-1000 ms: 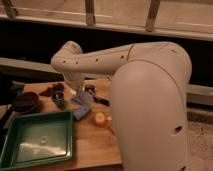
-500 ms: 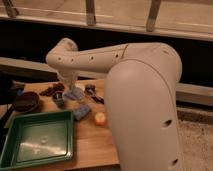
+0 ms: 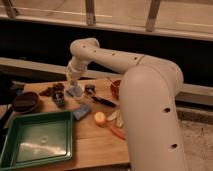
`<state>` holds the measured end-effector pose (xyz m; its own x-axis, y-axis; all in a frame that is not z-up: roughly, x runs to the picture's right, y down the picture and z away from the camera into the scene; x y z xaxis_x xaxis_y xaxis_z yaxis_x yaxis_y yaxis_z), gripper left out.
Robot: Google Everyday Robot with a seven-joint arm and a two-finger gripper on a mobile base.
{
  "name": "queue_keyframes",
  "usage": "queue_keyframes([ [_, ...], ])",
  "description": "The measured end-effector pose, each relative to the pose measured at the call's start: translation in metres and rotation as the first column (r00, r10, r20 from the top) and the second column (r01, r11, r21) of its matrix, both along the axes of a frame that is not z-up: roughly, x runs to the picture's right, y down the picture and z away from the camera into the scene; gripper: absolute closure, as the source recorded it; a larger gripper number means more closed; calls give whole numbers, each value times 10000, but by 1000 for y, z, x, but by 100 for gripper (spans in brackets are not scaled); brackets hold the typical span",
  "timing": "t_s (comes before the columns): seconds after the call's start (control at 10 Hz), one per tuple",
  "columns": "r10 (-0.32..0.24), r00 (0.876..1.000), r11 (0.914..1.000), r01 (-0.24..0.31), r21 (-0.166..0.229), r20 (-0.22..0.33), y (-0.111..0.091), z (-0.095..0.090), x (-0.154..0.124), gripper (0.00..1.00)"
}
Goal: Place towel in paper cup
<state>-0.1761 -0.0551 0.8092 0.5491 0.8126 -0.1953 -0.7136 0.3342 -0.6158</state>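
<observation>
1. One huge white arm [image 3: 150, 110], smooth and rounded, glossy plastic shell; filling the right side, bending at a shoulder-like joint near the top and reaching down to the left over the table.
2. Wooden table [image 3: 95, 150], light brown, flat, with a visible grain.
3. Green tray [image 3: 37, 140], rectangular, shallow, hard plastic with a raised rim; at the front left corner of the table.
4. Dark round bowl [image 3: 26, 101], left of centre, just behind the tray.
5. Red bowl [image 3: 115, 88], round, partly hidden behind the arm.
6. Gripper [image 3: 74, 82] at the arm's end, pointing straight down over the back middle of the table; open or closed, cannot tell.
7. Towel [image 3: 75, 91], pale, bluish-white, soft and crumpled; directly under the gripper and touching its tip, low over the wood. Held, not merely touched.
8. Blue block [image 3: 81, 112], soft-looking and squarish, lying flat near the tray's back right corner, in front of the towel.
9. Small round orange fruit [image 3: 100, 118], right of the blue block.
10. Black utensil [image 3: 103, 101], thin and long, lying between the towel and the red bowl.
</observation>
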Motion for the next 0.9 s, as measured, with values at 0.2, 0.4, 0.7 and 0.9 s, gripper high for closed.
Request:
queue_keyframes([
  [0.2,-156,9999,9996,155,218,28,-2,-2,-2,100],
  [0.4,-405,9987,9977,421,522,-311,-3,1,-4,100],
  [0.7,-389,9949,9982,429,418,-926,-14,22,8,86],
  [0.9,-459,9921,9984,495,281,-1171,-15,34,6,65],
])
